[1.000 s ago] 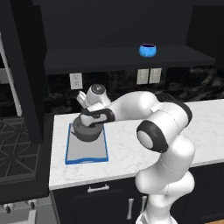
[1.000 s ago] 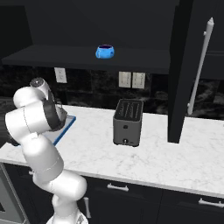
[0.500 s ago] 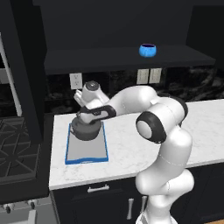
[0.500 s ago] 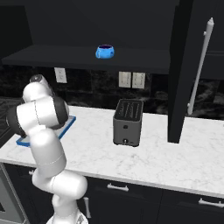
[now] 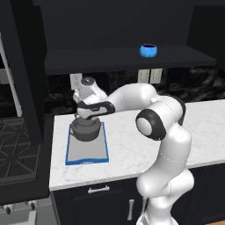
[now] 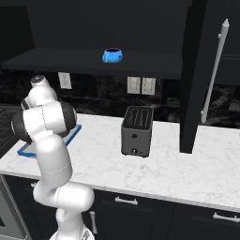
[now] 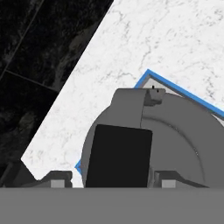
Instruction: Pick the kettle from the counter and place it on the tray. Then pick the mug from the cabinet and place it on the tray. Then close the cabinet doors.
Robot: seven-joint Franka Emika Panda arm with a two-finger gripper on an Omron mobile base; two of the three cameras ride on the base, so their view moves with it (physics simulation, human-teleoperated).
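The kettle [image 5: 86, 130] is set on the far end of the tray [image 5: 88, 151], which lies on the worktop [image 5: 118, 149] near its left edge. The pincer [image 5: 86, 117] is held directly above the kettle, at its handle. Whether the jaws are parted or closed on the handle cannot be told from the base views, and in the hand view the kettle [image 7: 175, 140] is seen from close above, with the tray's blue rim [image 7: 183, 89] beyond it.

By judgement, the step in hand is the release of the kettle. It is best done with the jaws spread fully before any lift, and the hand then raised straight up, so that the thin handle is not caught and the kettle is not dragged off the tray.

The mug [image 5: 148, 50] is seen on the cabinet shelf [image 5: 118, 59], well to the right of the kettle and higher. It is also seen in the right base view [image 6: 112, 55], above and left of the toaster [image 6: 137, 131]. The shelf edge must be cleared in the reach to it, so an approach from the front is advised. The toaster is placed well apart from the tray and is not in the way. An open cabinet door [image 6: 199, 75] with its bar handle [image 6: 214, 70] is seen at the right.
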